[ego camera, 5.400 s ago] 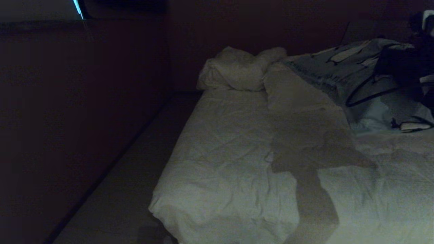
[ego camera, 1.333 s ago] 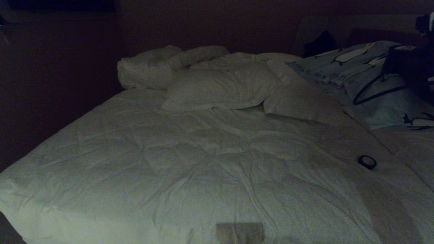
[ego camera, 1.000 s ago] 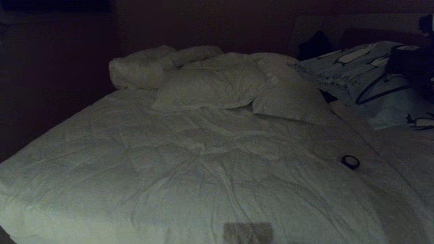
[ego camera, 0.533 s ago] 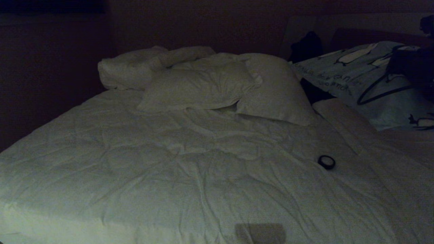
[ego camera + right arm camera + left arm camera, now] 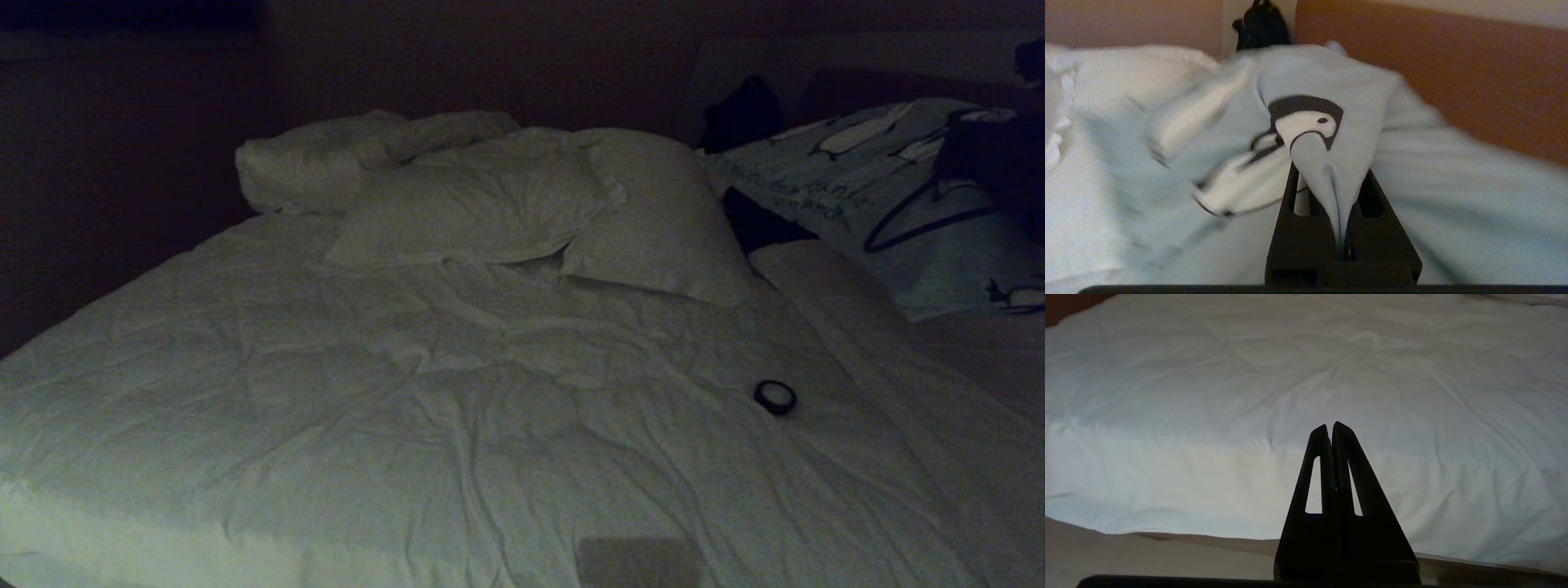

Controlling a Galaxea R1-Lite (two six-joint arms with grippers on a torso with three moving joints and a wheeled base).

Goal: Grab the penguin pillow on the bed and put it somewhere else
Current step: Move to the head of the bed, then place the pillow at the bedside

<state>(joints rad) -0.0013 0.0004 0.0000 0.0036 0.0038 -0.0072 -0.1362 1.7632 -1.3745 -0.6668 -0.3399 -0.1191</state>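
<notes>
The penguin pillow [image 5: 849, 188], light grey-blue with black-and-white penguins and black lettering, is at the far right of the bed [image 5: 408, 408], raised at one side. My right gripper [image 5: 984, 155], a dark shape at the right edge, is shut on a fold of it. In the right wrist view the penguin pillow [image 5: 1306, 118] bunches into the right gripper [image 5: 1331, 183], and cloth covers the fingertips. My left gripper [image 5: 1330, 426] is shut and empty, over the near edge of the bed [image 5: 1208, 396].
Two white pillows [image 5: 473, 212] [image 5: 661, 220] and a bunched white roll [image 5: 318, 163] lie at the head of the bed. A small black ring [image 5: 775, 397] sits on the duvet. A dark object [image 5: 739, 110] rests by the headboard. A strip of floor [image 5: 1147, 555] shows beneath the bed's edge.
The whole head view has swung, so the white pillows and the ring sit further left in the picture. The penguin pillow stays in my right gripper's hold, and a dark gap has opened beside it.
</notes>
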